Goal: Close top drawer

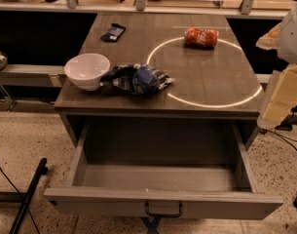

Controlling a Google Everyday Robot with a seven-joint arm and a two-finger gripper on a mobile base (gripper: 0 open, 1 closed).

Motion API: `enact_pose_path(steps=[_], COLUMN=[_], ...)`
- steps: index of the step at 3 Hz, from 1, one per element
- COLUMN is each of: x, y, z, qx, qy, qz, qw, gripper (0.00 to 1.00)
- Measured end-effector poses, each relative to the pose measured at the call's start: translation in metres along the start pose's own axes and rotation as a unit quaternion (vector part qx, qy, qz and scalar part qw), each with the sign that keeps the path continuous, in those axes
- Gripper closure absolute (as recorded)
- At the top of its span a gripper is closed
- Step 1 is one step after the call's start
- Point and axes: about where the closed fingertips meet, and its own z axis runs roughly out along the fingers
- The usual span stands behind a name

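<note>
The top drawer (162,201) of the grey wood-look cabinet is pulled far out toward me. Its deep box (157,177) is empty. A small dark bail handle (163,209) sits at the centre of its front, near the bottom edge of the view. My gripper (280,94) shows as cream-coloured parts at the right edge, beside the cabinet's right front corner. It is above and to the right of the drawer and does not touch it.
On the cabinet top (211,82) are a white bowl (87,70), a crumpled blue chip bag (137,78), an orange can (201,37) lying on its side and a small dark packet (112,32). A black pole (26,199) and cables lie on the speckled floor at left.
</note>
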Motion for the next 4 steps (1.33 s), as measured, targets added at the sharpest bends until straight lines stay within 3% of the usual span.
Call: enact_pose_path(steps=[2, 3, 4], x=[0.002, 0.001, -0.001], y=[0.009, 0.037, 0.094], z=[0.013, 0.045, 0.105], qx=[-0.005, -0.021, -0.078], qy=[-0.009, -0.036, -0.078], qz=[0.001, -0.001, -0.001], qw=[0.9999, 0.9991, 0.9939], gripper=[0.00, 0.00, 0.02])
